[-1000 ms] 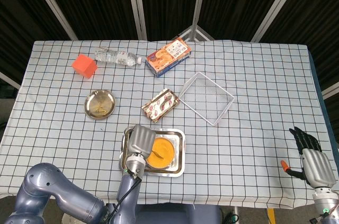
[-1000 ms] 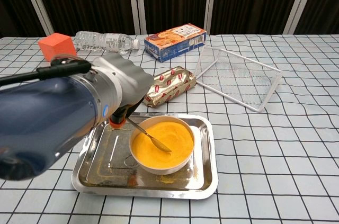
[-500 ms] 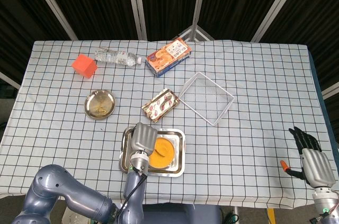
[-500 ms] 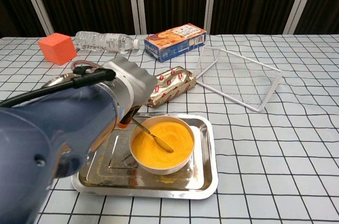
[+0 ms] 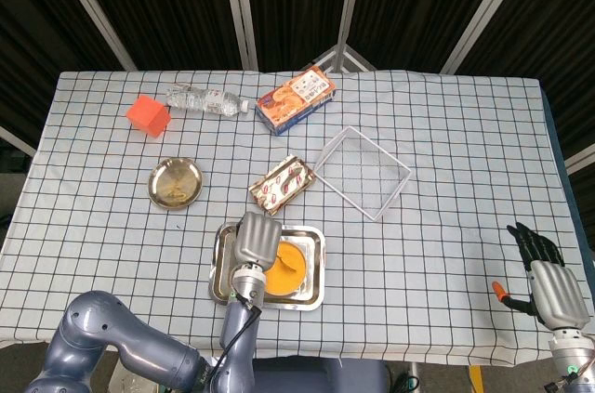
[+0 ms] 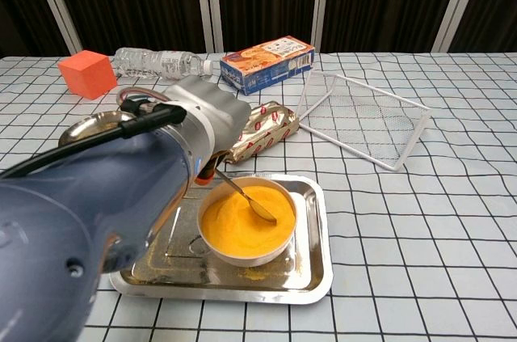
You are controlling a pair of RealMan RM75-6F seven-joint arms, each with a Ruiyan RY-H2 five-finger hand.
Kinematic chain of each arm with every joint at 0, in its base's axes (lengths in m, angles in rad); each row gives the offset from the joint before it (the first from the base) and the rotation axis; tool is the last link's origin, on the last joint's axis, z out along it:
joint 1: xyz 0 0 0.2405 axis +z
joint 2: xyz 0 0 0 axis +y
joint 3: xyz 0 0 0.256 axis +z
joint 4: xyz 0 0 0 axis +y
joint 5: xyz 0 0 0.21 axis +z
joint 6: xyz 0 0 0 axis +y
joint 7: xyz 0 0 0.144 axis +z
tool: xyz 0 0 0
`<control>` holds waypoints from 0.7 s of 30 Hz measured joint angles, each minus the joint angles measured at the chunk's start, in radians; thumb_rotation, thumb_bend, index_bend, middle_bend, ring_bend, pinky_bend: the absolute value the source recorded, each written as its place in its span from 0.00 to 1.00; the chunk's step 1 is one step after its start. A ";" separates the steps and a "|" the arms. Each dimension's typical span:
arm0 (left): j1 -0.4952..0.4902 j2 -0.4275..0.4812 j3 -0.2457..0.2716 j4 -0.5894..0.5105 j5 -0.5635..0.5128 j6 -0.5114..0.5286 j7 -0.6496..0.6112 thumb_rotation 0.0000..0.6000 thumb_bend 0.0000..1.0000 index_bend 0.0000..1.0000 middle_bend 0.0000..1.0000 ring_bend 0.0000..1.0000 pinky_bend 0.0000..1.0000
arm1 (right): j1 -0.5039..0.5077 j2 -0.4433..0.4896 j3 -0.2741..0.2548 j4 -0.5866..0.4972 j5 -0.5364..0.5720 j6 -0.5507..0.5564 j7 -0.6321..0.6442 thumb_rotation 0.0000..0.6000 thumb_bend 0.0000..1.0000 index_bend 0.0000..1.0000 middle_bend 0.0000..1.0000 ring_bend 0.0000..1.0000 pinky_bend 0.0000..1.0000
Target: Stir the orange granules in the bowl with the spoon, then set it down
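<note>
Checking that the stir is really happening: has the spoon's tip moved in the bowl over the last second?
Yes. In the chest view the spoon tip has shifted toward the bowl's far right rim, nearer the wire basket.

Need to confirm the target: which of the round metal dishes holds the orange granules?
The bowl inside the steel tray, spoon dipped in it. The small round dish farther left holds none.

Ahead of me: orange cube (image 5: 148,114), bottle (image 5: 205,100), box (image 5: 296,98), wire basket (image 5: 363,173), foil packet (image 5: 280,184), small dish (image 5: 175,182).

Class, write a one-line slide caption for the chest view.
The left robot hand holds a spoon in a bowl of orange granules.
</note>
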 measured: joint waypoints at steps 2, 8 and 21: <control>0.005 0.010 0.004 -0.010 0.002 0.005 0.001 1.00 1.00 0.85 1.00 0.98 1.00 | 0.000 0.000 0.000 0.000 0.000 0.000 0.001 1.00 0.36 0.00 0.00 0.00 0.00; 0.026 0.045 0.014 -0.055 -0.001 0.013 0.004 1.00 1.00 0.85 1.00 0.98 1.00 | 0.000 0.000 -0.001 -0.001 0.000 -0.002 -0.001 1.00 0.36 0.00 0.00 0.00 0.00; 0.062 0.132 0.030 -0.167 0.013 0.028 -0.011 1.00 1.00 0.85 1.00 0.98 1.00 | 0.000 0.001 -0.001 -0.005 0.008 -0.005 -0.002 1.00 0.36 0.00 0.00 0.00 0.00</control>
